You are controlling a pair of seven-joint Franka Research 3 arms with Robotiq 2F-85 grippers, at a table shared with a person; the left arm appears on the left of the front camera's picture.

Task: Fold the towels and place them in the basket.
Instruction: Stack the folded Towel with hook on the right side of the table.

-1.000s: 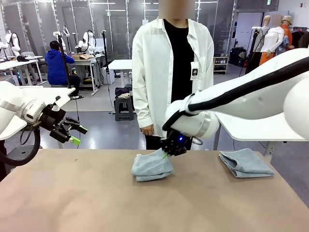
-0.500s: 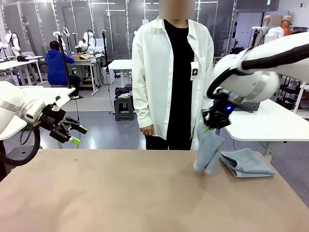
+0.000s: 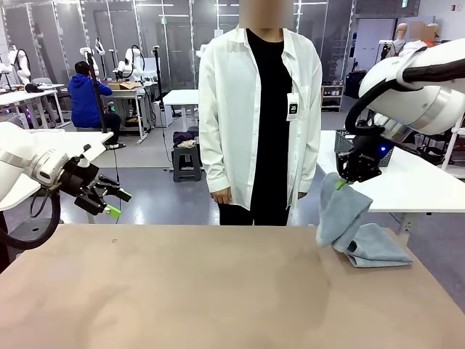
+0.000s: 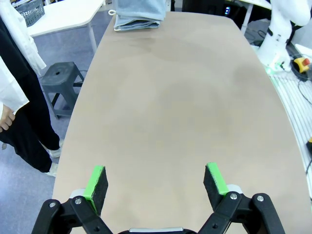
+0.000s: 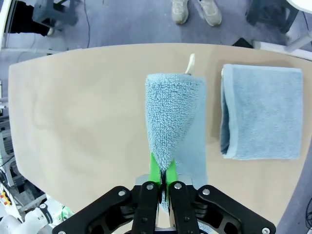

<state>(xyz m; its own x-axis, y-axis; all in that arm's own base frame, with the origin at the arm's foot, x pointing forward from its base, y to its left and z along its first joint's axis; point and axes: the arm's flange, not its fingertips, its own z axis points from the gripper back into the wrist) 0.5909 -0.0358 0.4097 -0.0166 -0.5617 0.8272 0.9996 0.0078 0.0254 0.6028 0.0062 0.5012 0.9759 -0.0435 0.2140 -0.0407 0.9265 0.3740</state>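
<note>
Two towels are near the bench's (image 3: pixel 182 291) far right end: one folded towel (image 3: pixel 374 246) lies flat, and the right gripper (image 3: pixel 341 183), pinched tight on the hanging towel (image 3: pixel 338 214), should carry it slowly toward the basket (image 3: pixel 349 142) so nothing slips, while the left gripper (image 3: pixel 112 203) waits wide and bare.

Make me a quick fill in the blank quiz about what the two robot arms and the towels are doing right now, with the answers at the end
1. The right gripper is shut on a hanging ____, lifted clear of the table.
2. A second folded towel lies ____ on the table near its right end.
3. The left gripper hangs over the table's left end with its jaws ____.
4. The person in the ____ shirt stands at the far side.

Missing words: towel; flat; open; white
</note>
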